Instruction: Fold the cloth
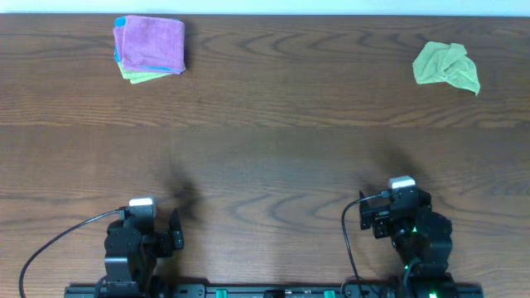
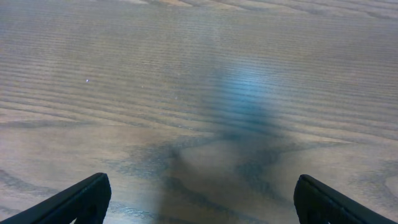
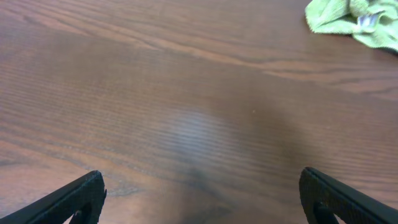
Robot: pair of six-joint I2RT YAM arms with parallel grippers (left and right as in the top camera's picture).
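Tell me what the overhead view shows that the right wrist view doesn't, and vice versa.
Only overhead: the purple-topped folded stack at the far left, and the left arm. Only right wrist: the right hand close up, fingers spread wide over bare wood. Both: the crumpled green cloth at the far right, lying untouched, and the wooden table.

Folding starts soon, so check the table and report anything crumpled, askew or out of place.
The green cloth at the far right lies crumpled in a heap, unlike the neat folded stack at the far left. The left gripper and right gripper are open and empty. Nothing else stands out.
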